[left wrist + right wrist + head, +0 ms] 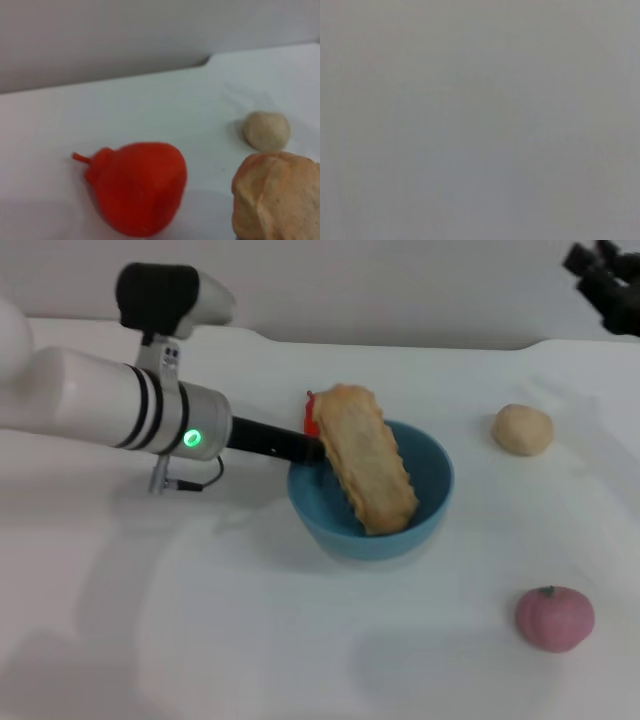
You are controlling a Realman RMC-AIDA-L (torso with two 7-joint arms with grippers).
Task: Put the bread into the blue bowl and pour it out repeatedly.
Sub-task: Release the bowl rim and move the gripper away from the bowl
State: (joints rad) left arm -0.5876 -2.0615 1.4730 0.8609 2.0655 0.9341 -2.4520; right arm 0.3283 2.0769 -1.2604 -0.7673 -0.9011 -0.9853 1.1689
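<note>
The bread point(366, 458) is a long tan loaf that leans tilted in the blue bowl point(425, 515). Its lower end is inside the bowl and its upper end sticks up over the back-left rim. My left gripper point(305, 448) reaches in from the left, its dark tip at the bowl's left rim, right against the bread's edge. I cannot make out whether it grips anything. The left wrist view shows one end of the bread point(277, 197) close by. My right gripper point(603, 278) is moving high at the far right, away from the bowl. The right wrist view shows only plain grey.
A red pear-shaped toy point(137, 187) lies just behind the bowl, a sliver of the red toy point(310, 412) showing past the bread. A small round beige lump point(522, 429) sits to the right, and a pink round toy point(554, 618) lies at the front right on the white table point(200, 640).
</note>
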